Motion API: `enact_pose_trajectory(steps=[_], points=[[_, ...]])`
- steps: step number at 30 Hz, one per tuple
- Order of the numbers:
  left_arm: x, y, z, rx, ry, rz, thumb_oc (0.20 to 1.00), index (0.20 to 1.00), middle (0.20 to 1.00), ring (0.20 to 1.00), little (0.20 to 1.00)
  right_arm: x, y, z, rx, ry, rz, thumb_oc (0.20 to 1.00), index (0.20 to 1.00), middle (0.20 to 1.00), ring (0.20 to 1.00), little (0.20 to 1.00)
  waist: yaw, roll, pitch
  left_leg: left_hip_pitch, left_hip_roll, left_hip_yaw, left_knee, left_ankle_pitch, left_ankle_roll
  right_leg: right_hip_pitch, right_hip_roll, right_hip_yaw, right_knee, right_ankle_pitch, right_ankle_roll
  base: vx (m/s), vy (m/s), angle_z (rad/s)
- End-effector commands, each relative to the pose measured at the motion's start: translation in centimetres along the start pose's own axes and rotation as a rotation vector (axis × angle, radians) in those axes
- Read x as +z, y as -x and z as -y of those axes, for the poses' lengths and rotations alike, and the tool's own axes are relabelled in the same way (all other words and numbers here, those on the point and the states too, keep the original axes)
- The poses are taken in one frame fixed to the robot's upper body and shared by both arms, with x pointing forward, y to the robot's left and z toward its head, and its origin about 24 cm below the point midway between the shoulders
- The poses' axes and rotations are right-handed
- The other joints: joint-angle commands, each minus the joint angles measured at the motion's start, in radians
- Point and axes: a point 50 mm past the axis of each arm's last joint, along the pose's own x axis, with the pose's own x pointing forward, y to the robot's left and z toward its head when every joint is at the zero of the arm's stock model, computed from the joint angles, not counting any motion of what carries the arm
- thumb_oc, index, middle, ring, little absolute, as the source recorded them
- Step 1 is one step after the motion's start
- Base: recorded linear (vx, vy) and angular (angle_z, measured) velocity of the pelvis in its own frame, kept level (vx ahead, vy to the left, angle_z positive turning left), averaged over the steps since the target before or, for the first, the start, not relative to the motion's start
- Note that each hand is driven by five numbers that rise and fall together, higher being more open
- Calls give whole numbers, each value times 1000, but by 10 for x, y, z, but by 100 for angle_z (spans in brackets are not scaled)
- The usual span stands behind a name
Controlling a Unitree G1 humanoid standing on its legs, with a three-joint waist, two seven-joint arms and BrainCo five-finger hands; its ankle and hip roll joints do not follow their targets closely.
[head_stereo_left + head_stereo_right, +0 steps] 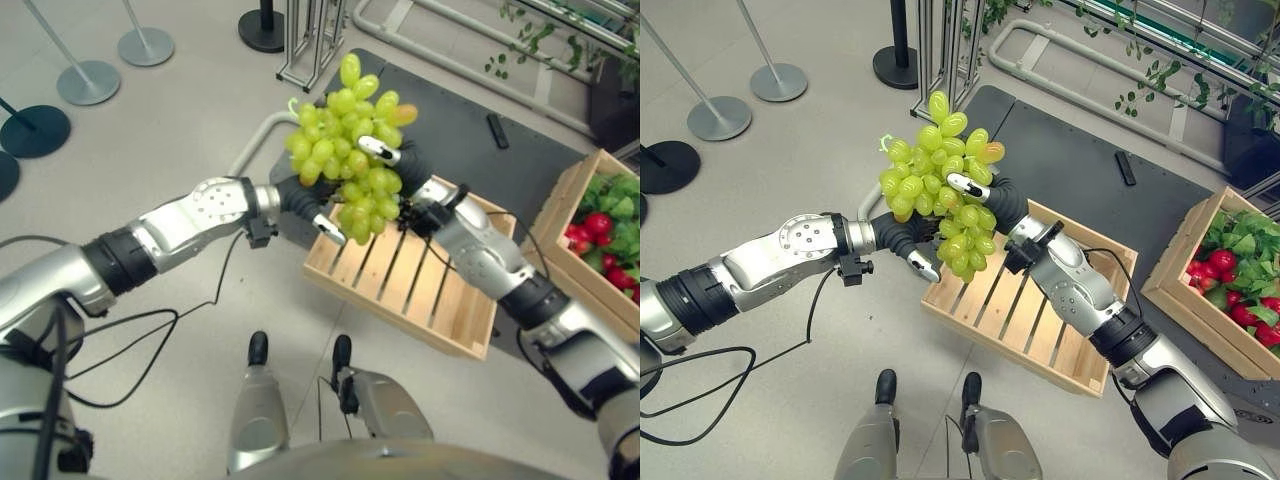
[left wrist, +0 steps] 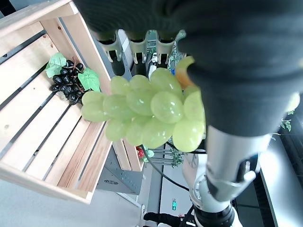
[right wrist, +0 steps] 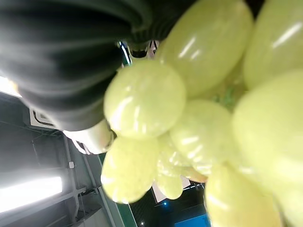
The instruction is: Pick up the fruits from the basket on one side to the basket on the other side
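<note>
I see the bunch of green grapes (image 1: 350,150) held up in my right hand, above the far left corner of the slatted wooden crate (image 1: 405,285). My left hand (image 1: 305,205) is open at the bunch's lower left side, and my right hand (image 1: 395,160) is wrapped onto it from the right. A second crate (image 1: 560,215) of red fruit and green leaves sits well off past my right arm.

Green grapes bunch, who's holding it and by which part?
The right hand grips the green grape bunch by its middle, from the robot's right; the left hand is open at its lower left.
</note>
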Motion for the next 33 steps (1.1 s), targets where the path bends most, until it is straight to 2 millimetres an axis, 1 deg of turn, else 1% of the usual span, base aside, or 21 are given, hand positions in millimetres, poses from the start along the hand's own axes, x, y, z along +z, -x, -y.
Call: enact_pose_trajectory(steps=[1, 9, 15, 19, 28, 29, 30, 31, 32, 33], points=[[52, -15, 7, -108, -82, 180, 1000, 1000, 1000, 1000, 1000, 37, -29, -18, 109, 70, 156, 200, 200, 200, 200, 200, -4, -16, -21, 25, -12, 29, 43, -68, 34, 25, -98, -2, 73, -24, 145, 0, 0, 0], [53, -20, 13, -142, -74, 177, 1000, 1000, 1000, 1000, 1000, 37, -30, -21, 126, 89, 143, 200, 200, 200, 200, 200, -6, -17, -22, 24, -11, 31, 45, -69, 34, 22, -98, -2, 76, -25, 145, 0, 0, 0], [53, -23, 16, -160, -70, 180, 1000, 1000, 1000, 1000, 1000, 31, -30, -22, 130, 95, 120, 200, 200, 200, 200, 200, -6, -18, -21, 26, -10, 31, 42, -69, 34, 23, -99, -3, 75, -24, 145, 0, 0, 0], [53, -24, 17, -163, -65, 182, 1000, 1000, 1000, 1000, 1000, 31, -30, -24, 141, 107, 109, 200, 200, 200, 200, 200, -6, -19, -19, 26, -9, 32, 44, -70, 34, 21, -100, -3, 77, -24, 146, 0, 0, 0], [50, -22, 18, -158, -46, 181, 1000, 1000, 1000, 1000, 1000, 24, -26, -24, 151, 113, 64, 200, 200, 200, 200, 200, -5, -19, -16, 26, -8, 35, 43, -69, 34, 21, -100, -5, 77, -25, 146, 0, 0, 0], [48, -21, 18, -157, -7, 190, 1000, 1000, 1000, 1000, 1000, 24, -26, -25, 159, 109, 65, 200, 200, 200, 200, 200, -6, -19, -16, 26, -8, 36, 43, -69, 34, 20, -100, -5, 77, -25, 146, 0, 0, 0], [40, -23, 19, -149, 80, 186, 1000, 1000, 1000, 1000, 1000, 22, -26, -26, 158, 86, 67, 200, 200, 200, 200, 200, -6, -19, -14, 26, -8, 36, 42, -69, 34, 19, -100, -5, 78, -25, 146, 0, 0, 0], [40, -23, 19, -149, 80, 187, 1000, 1000, 1000, 1000, 1000, 22, -26, -26, 158, 86, 67, 200, 200, 200, 200, 200, -7, -18, -15, 26, -8, 36, 42, -69, 34, 19, -100, -5, 78, -25, 146, 0, 0, 0], [35, -22, 22, -160, 134, 181, 1000, 1000, 1000, 1000, 1000, 22, -26, -26, 152, 65, 74, 200, 200, 200, 200, 200, -6, -18, -13, 26, -8, 37, 43, -69, 34, 18, -100, -5, 79, -25, 146, 0, 0, 0], [35, -22, 22, -160, 134, 181, 1000, 1000, 1000, 1000, 1000, 22, -26, -26, 152, 65, 74, 200, 200, 200, 200, 200, -6, -18, -14, 26, -8, 37, 43, -69, 34, 18, -100, -5, 79, -25, 146, 0, 0, 0]])
